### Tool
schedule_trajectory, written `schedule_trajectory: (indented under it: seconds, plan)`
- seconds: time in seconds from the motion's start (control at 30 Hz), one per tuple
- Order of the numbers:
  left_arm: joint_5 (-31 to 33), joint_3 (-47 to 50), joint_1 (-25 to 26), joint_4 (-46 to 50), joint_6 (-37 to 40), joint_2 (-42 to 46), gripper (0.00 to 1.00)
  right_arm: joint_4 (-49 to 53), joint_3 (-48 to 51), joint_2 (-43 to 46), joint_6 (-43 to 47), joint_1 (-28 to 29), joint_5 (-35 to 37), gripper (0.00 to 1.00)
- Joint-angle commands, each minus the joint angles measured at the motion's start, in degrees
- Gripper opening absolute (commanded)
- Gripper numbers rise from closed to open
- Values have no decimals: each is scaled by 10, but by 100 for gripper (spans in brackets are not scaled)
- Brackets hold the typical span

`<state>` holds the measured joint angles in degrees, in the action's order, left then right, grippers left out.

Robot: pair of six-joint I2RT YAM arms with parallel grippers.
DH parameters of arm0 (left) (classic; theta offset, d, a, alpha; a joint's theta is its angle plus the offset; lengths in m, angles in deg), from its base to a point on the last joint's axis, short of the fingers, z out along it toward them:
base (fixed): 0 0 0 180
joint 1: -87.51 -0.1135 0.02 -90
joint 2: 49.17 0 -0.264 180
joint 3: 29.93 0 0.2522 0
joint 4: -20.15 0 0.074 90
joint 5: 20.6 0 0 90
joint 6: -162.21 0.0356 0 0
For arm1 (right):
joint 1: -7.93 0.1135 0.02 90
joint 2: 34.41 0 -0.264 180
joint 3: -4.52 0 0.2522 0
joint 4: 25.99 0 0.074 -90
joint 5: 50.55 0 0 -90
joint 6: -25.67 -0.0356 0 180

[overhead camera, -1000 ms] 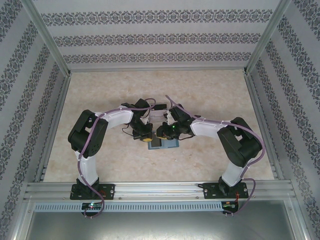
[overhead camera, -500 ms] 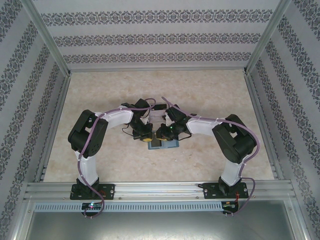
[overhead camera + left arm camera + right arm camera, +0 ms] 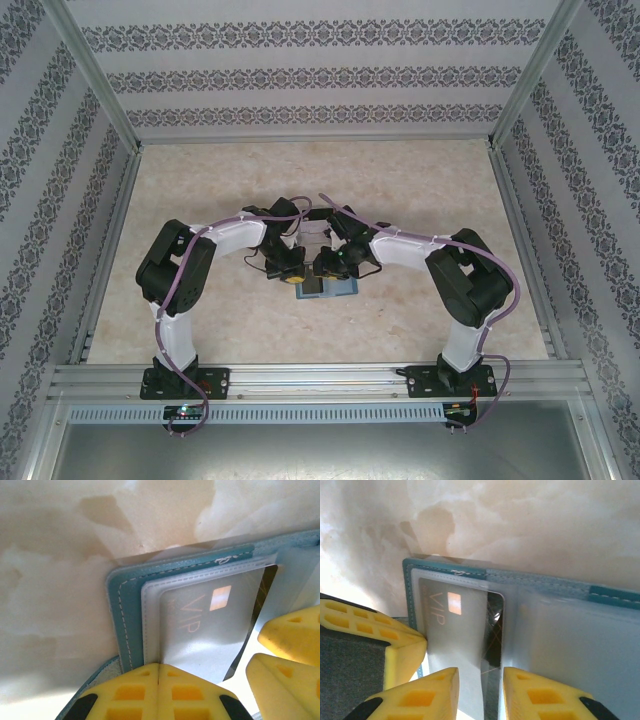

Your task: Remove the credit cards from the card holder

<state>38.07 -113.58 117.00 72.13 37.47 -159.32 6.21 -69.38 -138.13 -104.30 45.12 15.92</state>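
Marbled beige table (image 3: 200, 190) between patterned walls (image 3: 320, 60), both arms bent inward and meeting over its middle. No visible shift in the left arm (image 3: 180, 270) over the last second. Slightly drawn in toward the centre, the right arm (image 3: 465, 280), forearm swung a touch to the left. Beneath the two wrists, lying open and flat exactly where it lay a second ago, the card holder (image 3: 122, 605), teal border and clear sleeves facing up. Still in its left half, the credit cards: pale card (image 3: 205, 630) marked VIP under the sleeve, dark card (image 3: 494, 625) peeking out beside it toward the fold. At the near edge of that half, left gripper (image 3: 158, 682) clamped fully shut, probably pinning the holder down. Hard to tell whether pinching the sleeve or merely pressing on it. Just beside it, right gripper (image 3: 480, 677) set over the cards' near ends, jaws parted a little wider than a second ago and closed on nothing visible. Reads as a let-go or a re-grip rather than a pull: neither card free yet, extraction barely begun.
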Motion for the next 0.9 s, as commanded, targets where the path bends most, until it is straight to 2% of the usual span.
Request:
schedule_trajectory:
  seconds: [0.0,0.17,0.43,0.87]
  plan:
    - [41,5,7,35,2,4,5,51,-19,-13,20,7,41,30]
    - [39,2,7,35,-1,11,7,64,-26,-8,26,6,52,30]
    - [36,0,7,31,-2,18,6,38,-23,20,11,11,15,26]
    - [41,6,7,22,-6,30,4,49,-51,-11,8,23,21,26]
